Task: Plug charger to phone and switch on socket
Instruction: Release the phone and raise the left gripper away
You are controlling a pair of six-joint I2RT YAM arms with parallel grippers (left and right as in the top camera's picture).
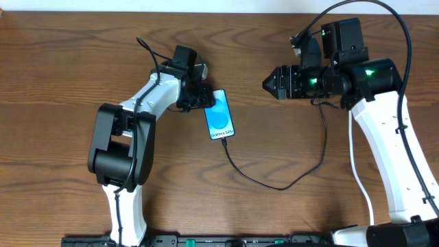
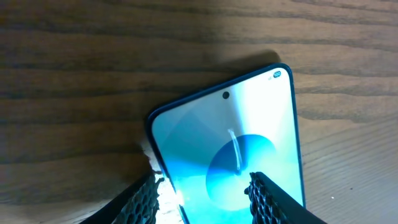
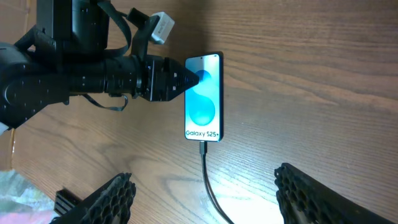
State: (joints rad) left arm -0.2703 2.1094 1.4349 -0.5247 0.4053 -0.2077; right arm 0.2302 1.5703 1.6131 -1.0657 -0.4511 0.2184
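The phone (image 1: 220, 118) lies flat on the wooden table, blue screen up, with the "Galaxy" text at its near end. It also shows in the left wrist view (image 2: 236, 130) and the right wrist view (image 3: 203, 99). The black charger cable (image 1: 274, 185) has its connector tip in the phone's near end and loops right, up behind the right arm. My left gripper (image 1: 208, 98) is at the phone's far end, fingers (image 2: 205, 180) partly open, one beside the phone's edge and one over the screen. My right gripper (image 1: 269, 84) is partly open (image 3: 205, 176) and empty, right of the phone. The socket is out of view.
The table (image 1: 68, 55) is bare brown wood around the phone. The cable loop (image 3: 208, 180) lies on the table between the phone and the right arm. A pale crumpled thing (image 3: 12, 186) shows at the right wrist view's lower left edge.
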